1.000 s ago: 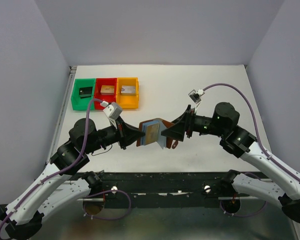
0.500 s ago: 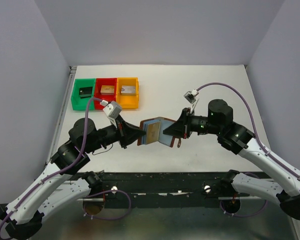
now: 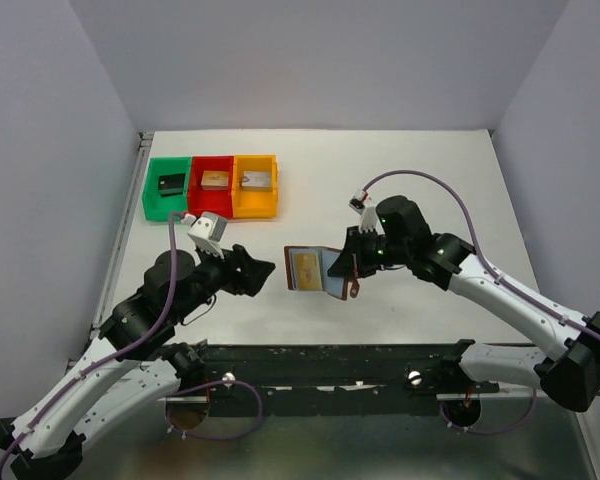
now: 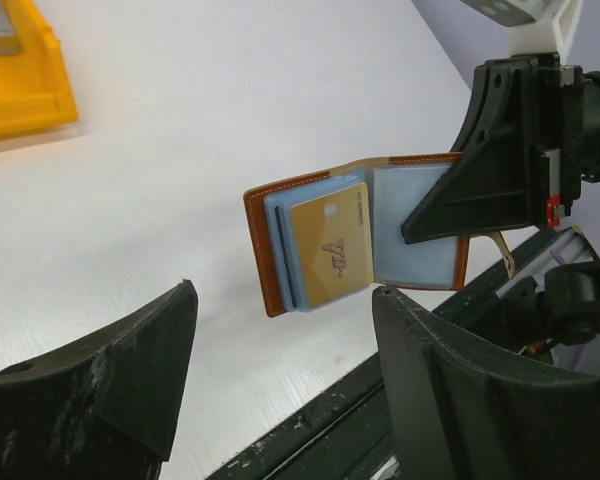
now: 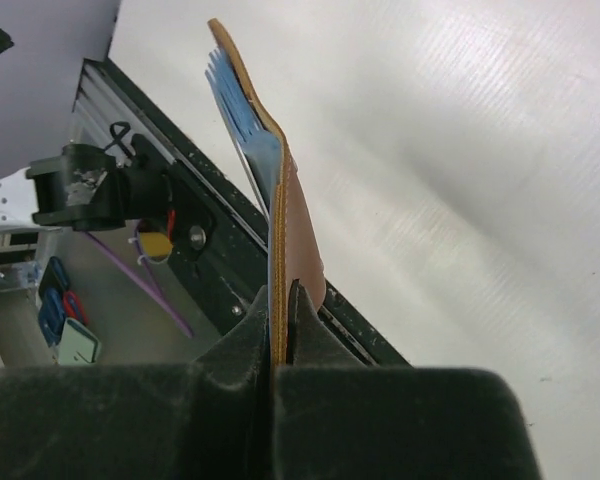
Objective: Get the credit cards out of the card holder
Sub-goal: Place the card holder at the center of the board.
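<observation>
Left arm [image 3: 175, 288] reaches inward, jaws spread wide; right arm [image 3: 465, 277] reaches inward, jaws pinched tight.

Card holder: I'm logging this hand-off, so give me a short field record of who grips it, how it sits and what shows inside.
item: brown card holder, open, held up off the table
right hand: right hand shut on the edge of one flap
left hand: left hand open, apart from the holder, facing it
visible card: tan-gold card in the free flap's front pocket, not yet pulled out
other flap: pale blue pocket, no card showing
background: three coloured bins at the far left
</observation>
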Tool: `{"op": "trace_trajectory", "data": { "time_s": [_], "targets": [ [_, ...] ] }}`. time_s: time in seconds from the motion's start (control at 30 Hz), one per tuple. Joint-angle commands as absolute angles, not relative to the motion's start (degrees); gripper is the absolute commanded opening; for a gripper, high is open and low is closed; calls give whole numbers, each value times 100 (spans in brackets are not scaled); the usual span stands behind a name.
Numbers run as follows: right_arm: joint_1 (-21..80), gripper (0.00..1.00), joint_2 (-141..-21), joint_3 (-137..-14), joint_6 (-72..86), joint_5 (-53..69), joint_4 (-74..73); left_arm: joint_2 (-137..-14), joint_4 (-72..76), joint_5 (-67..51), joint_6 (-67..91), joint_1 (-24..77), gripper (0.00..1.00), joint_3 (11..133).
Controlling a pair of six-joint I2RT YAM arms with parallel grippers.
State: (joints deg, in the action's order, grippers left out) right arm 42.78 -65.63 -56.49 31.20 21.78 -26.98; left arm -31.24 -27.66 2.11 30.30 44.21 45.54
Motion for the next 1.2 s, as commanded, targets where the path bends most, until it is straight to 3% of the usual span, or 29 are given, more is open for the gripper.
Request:
{"op": "trace_trajectory", "data": {
  "time_s": [0.0,0.27,0.53,0.77,1.17],
  "targets": [
    [4254,0,-6969,-5599,2918,2083,-2646,-2883,-2744,818,3339,4403,80,4115],
    [3999,0,-8261,-5178,3137,3066,-1417,-2786,-680,-420,3840,4395,69,2665],
    [3665,0,-8753,-4641,3480,3480,-256,-3347,1009,-773,4192,4386,52,1776],
    [3393,0,-9114,-4289,3559,3744,368,-4498,2020,-976,4333,4386,41,1547],
    [3234,0,-9633,-4315,3340,3885,396,-6503,2857,-959,4430,4359,32,1784]
  ]
}}
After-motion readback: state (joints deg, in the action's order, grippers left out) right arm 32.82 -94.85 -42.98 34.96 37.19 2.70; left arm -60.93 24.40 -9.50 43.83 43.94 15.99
